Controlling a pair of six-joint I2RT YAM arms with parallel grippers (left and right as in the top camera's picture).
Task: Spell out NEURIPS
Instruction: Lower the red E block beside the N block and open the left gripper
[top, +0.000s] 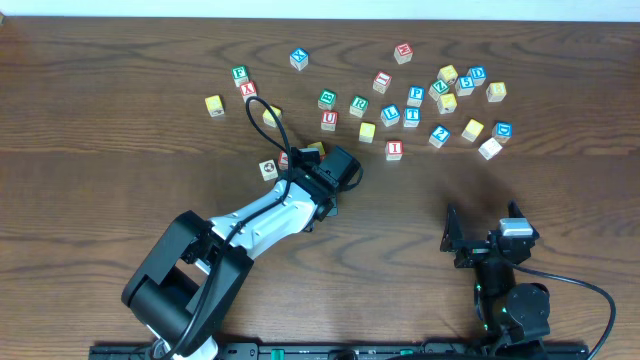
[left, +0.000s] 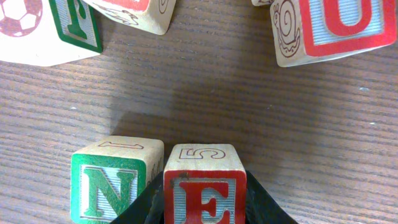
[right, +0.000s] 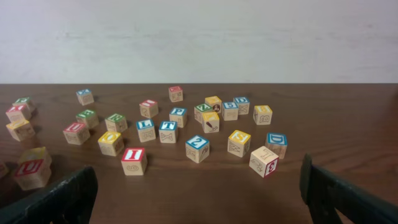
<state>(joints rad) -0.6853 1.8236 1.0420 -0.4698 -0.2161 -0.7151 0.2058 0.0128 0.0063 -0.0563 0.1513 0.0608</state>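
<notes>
Red-lettered, the E cube (left: 205, 186) sits pinched between the dark fingers (left: 264, 208) of the left gripper (left: 205, 211), one finger on each side face. Its E faces the wrist camera and reads upright. Being a cube it has no long axis, and its edges lie square to the fingers. Just to its left stands the green N cube (left: 115, 183), also upright, so the two read N, E in a row running left to right. One finger is wedged into the narrow gap between them. Farther off and to the right lies the red U cube (left: 336, 28), well apart from the pair and slightly skewed.

From overhead the pair is hidden under the left arm (top: 265, 215), left of the middle of the table (top: 560, 180), at the near edge of the scattered cubes. The green R cube (top: 358, 104), blue P cube (top: 416, 95) and red I cube (top: 394, 150) lie loose farther right. The right gripper (right: 198, 186) hovers near the right side, jaws spread wide, holding nothing.
</notes>
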